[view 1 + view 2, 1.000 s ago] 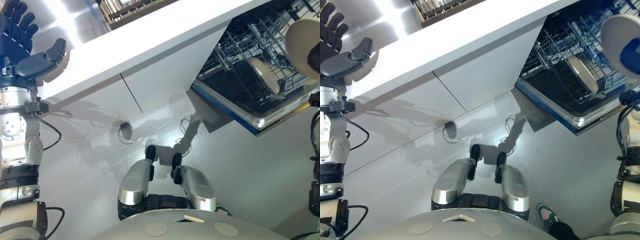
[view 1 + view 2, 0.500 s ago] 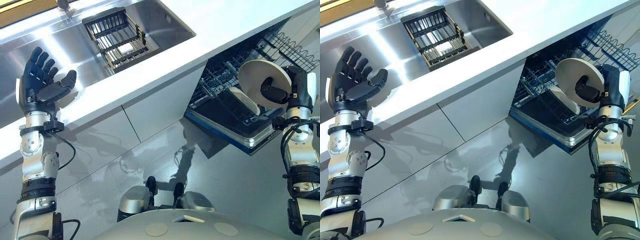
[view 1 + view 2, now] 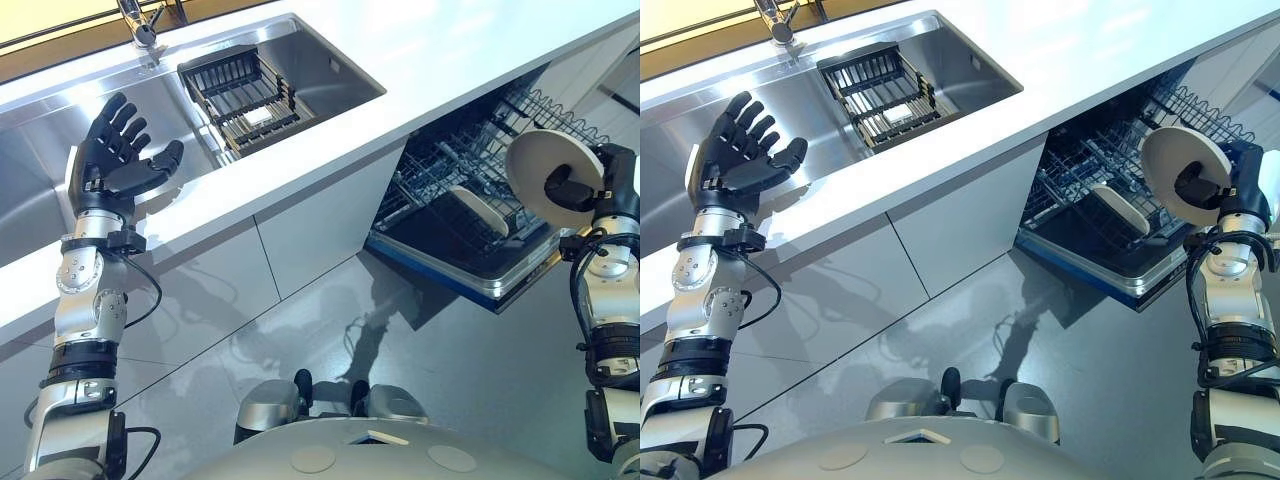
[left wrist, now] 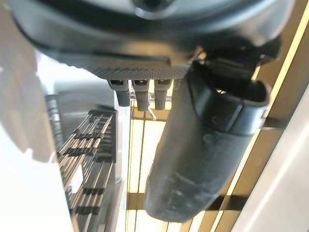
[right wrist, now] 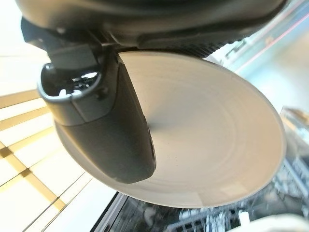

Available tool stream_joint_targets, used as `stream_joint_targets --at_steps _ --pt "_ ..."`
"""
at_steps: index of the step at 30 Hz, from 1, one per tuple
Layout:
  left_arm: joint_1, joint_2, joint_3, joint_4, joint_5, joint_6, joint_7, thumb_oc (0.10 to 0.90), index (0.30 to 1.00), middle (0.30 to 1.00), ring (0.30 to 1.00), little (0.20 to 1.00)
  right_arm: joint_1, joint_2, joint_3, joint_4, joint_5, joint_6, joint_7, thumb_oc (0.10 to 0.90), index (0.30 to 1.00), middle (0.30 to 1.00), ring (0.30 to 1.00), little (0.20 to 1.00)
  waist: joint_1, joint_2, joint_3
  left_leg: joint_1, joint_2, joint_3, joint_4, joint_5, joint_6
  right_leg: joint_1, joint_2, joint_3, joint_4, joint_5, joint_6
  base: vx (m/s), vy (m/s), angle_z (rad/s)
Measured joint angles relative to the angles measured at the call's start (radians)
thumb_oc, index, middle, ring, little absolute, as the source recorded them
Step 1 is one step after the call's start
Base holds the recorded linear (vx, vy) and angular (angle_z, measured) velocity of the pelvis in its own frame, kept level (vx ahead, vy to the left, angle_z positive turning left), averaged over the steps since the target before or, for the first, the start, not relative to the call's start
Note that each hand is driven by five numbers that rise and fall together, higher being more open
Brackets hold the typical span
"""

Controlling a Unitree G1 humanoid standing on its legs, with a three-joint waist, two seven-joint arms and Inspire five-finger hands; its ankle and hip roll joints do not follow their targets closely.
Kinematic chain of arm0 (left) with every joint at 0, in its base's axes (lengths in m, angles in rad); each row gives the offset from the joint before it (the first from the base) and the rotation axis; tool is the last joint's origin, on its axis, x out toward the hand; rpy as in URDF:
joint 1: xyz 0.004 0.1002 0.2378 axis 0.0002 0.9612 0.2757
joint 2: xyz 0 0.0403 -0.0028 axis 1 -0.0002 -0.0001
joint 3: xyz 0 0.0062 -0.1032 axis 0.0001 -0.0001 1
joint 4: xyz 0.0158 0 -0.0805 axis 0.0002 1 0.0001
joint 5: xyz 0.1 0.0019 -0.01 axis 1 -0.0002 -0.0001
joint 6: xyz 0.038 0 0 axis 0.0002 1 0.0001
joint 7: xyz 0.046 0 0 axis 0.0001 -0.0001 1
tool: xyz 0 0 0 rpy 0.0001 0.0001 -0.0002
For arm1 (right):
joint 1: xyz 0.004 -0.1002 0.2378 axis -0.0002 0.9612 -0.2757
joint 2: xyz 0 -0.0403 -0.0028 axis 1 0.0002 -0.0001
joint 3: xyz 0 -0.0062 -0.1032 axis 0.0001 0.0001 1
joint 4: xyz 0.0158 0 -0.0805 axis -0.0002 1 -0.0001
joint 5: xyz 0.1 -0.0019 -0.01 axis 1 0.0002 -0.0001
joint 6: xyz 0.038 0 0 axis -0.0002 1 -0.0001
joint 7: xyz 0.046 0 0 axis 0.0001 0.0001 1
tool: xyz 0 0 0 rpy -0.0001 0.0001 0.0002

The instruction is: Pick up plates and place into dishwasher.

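A white plate (image 3: pixel 553 176) is gripped on edge by the right robot hand (image 3: pixel 572 190), its thumb pressed across the plate's face, and is held above the near right part of the open dishwasher (image 3: pixel 470 225). A second plate (image 3: pixel 479 208) is stood in the dishwasher's lower rack. The left robot hand (image 3: pixel 118 160) is raised with fingers spread wide beside the sink (image 3: pixel 330 70), at the left, and nothing is held in it.

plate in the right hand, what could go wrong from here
The right hand pinches the plate by one edge with its thumb across the face, so it might slip and drop onto the open dishwasher. A second plate already stands in the rack right below, so a careless lowering could knock the two together or miss a free slot.
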Motion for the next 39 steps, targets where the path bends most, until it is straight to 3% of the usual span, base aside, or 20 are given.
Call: stream_joint_targets --at_steps 2,5,8,11,13,15,16,21,26,28,29,32,34,36,37,38,39 --pt "-0.001 0.002 -0.002 0.001 0.000 0.016 -0.001 0.800 0.900 0.900 0.900 0.900 -0.002 -0.007 0.000 0.003 0.000 0.006 -0.013 0.100 0.300 0.300 0.300 0.200 -0.007 0.000 -0.001 0.007 -0.010 -0.030 0.007 -0.002 0.010 -0.053 -0.010 0.004 0.057 -0.008 0.007 0.41 -0.206 -0.04" --pt "-0.006 0.013 -0.002 0.001 0.000 0.030 -0.004 0.800 0.900 0.900 0.900 0.900 -0.003 -0.008 -0.001 0.010 0.001 0.031 -0.030 0.100 0.300 0.300 0.300 0.200 -0.020 0.000 -0.001 0.000 -0.011 -0.077 0.032 -0.010 0.015 -0.129 -0.006 0.009 -0.017 -0.005 0.012 0.48 -0.304 0.09" --pt "-0.006 0.016 -0.005 0.001 0.001 0.031 -0.006 0.800 0.900 0.900 0.900 0.900 -0.003 -0.014 -0.005 0.038 0.028 0.065 -0.060 0.100 0.300 0.300 0.300 0.200 -0.043 -0.005 0.000 0.003 -0.025 -0.121 0.087 -0.059 -0.001 -0.171 -0.006 0.066 -0.178 0.014 0.028 0.65 -0.406 0.38" --pt "0.007 0.014 -0.009 0.001 0.018 0.032 -0.015 0.800 0.900 0.900 0.900 0.900 -0.003 -0.019 -0.007 0.077 0.058 0.091 -0.074 0.100 0.300 0.300 0.300 0.200 -0.049 -0.019 -0.006 0.020 -0.041 -0.135 0.158 -0.140 -0.015 -0.165 -0.021 0.085 -0.140 0.016 0.030 0.60 -0.339 0.31" --pt "0.028 0.003 -0.010 0.001 0.018 0.033 -0.023 0.800 0.900 0.900 0.900 0.900 -0.004 -0.030 -0.006 0.098 0.061 0.108 -0.077 0.100 0.300 0.300 0.300 0.200 -0.051 -0.012 -0.031 0.031 -0.026 -0.150 0.187 -0.193 -0.044 -0.160 -0.010 0.070 -0.106 0.068 0.008 0.52 -0.317 0.32" --pt "0.040 -0.001 -0.010 0.001 0.019 0.039 -0.037 0.800 0.900 0.900 0.900 0.900 -0.004 -0.034 -0.006 0.100 0.061 0.122 -0.090 0.100 0.300 0.300 0.300 0.200 -0.055 0.008 -0.047 0.041 0.017 -0.157 0.202 -0.224 -0.085 -0.150 0.020 0.041 -0.086 0.116 -0.050 0.54 -0.318 0.41" --pt "0.041 -0.008 -0.010 -0.001 0.019 0.051 -0.046 0.800 0.900 0.900 0.900 0.900 -0.004 -0.041 -0.009 0.106 0.060 0.129 -0.093 0.100 0.300 0.300 0.300 0.200 -0.058 0.023 -0.056 0.033 0.029 -0.153 0.225 -0.237 -0.100 -0.149 0.035 0.019 -0.078 0.100 -0.078 0.52 -0.300 0.43" --pt "0.073 -0.022 -0.007 -0.012 0.039 0.094 -0.135 0.800 0.900 0.900 0.900 0.900 -0.005 -0.074 -0.010 0.117 0.050 0.142 -0.100 0.100 0.300 0.300 0.300 0.200 -0.043 0.025 -0.057 -0.030 0.071 -0.101 0.362 -0.223 -0.127 -0.097 0.064 -0.041 -0.072 0.036 -0.157 0.46 -0.273 0.31" --pt "0.098 -0.025 0.002 -0.044 0.082 0.102 -0.181 0.800 0.900 0.900 0.900 0.900 -0.017 -0.093 -0.003 0.140 0.007 0.148 -0.119 0.100 0.300 0.300 0.300 0.200 -0.010 0.013 -0.050 -0.142 0.071 -0.050 0.418 -0.215 -0.115 -0.082 0.062 -0.077 -0.072 -0.002 -0.179 0.28 -0.143 0.17" --pt "0.094 -0.024 0.002 -0.058 0.088 0.101 -0.187 0.800 0.900 0.900 0.900 0.900 -0.034 -0.107 0.002 0.177 -0.024 0.153 -0.125 0.100 0.300 0.300 0.300 0.200 -0.011 0.021 -0.043 -0.179 0.091 -0.041 0.414 -0.206 -0.116 -0.083 0.059 -0.114 -0.068 -0.007 -0.179 0.01 -0.077 0.38" --pt "0.093 -0.023 0.002 -0.079 0.087 0.097 -0.186 0.800 0.900 0.900 0.900 0.900 -0.048 -0.122 0.004 0.200 -0.050 0.156 -0.126 0.100 0.300 0.300 0.300 0.200 -0.011 0.026 -0.036 -0.207 0.100 -0.033 0.410 -0.156 -0.112 -0.103 0.052 -0.133 -0.050 -0.015 -0.177 -0.18 -0.061 0.43" --pt "0.055 -0.007 -0.004 -0.123 0.081 0.042 -0.170 0.800 0.900 0.900 0.900 0.900 -0.199 -0.194 0.081 0.324 -0.091 0.197 -0.109 0.100 0.300 0.300 0.300 0.200 -0.027 0.041 0.008 -0.308 0.087 -0.010 0.398 -0.148 -0.139 -0.242 0.019 -0.133 0.071 -0.045 -0.161 -0.35 0.024 0.39" --pt "-0.039 0.019 -0.031 -0.152 0.065 -0.020 -0.117 0.800 0.900 0.900 0.900 0.900 -0.363 -0.265 0.121 0.446 -0.086 0.239 -0.058 0.100 0.300 0.300 0.300 0.200 -0.032 0.064 0.088 -0.420 0.061 0.018 0.406 -0.134 -0.138 -0.395 -0.017 -0.102 0.180 -0.050 -0.156 -0.44 0.161 0.51" --pt "-0.096 0.041 -0.039 -0.160 0.043 -0.071 -0.069 0.800 0.900 0.900 0.900 0.900 -0.467 -0.267 0.181 0.506 -0.091 0.250 0.004 0.100 0.300 0.300 0.300 0.200 -0.031 0.078 0.149 -0.495 0.043 0.036 0.447 -0.127 -0.132 -0.487 -0.050 -0.089 0.245 -0.056 -0.157 -0.23 0.139 0.15" --pt "-0.120 0.042 -0.040 -0.158 0.033 -0.093 -0.045 0.800 0.900 0.900 0.900 0.900 -0.493 -0.269 0.234 0.508 -0.126 0.256 -0.025 0.350 0.514 0.514 0.514 0.450 -0.035 0.094 0.164 -0.539 0.034 0.037 0.474 -0.129 -0.132 -0.533 -0.061 -0.085 0.279 -0.065 -0.164 -0.14 0.095 0.03" --pt "-0.132 0.046 -0.039 -0.157 0.033 -0.106 -0.026 0.800 0.900 0.900 0.900 0.900 -0.515 -0.282 0.241 0.498 -0.153 0.257 -0.057 0.800 0.900 0.900 0.900 0.900 -0.037 0.109 0.185 -0.559 0.028 0.039 0.489 -0.130 -0.134 -0.556 -0.066 -0.079 0.299 -0.064 -0.163 -0.15 0.086 -0.04" --pt "-0.134 0.054 -0.037 -0.157 0.029 -0.120 -0.008 0.800 0.900 0.900 0.900 0.900 -0.564 -0.297 0.265 0.515 -0.162 0.251 -0.064 0.800 0.900 0.900 0.900 0.900 -0.035 0.116 0.193 -0.588 0.021 0.038 0.506 -0.132 -0.131 -0.586 -0.068 -0.068 0.322 -0.065 -0.162 -0.13 0.036 -0.15"
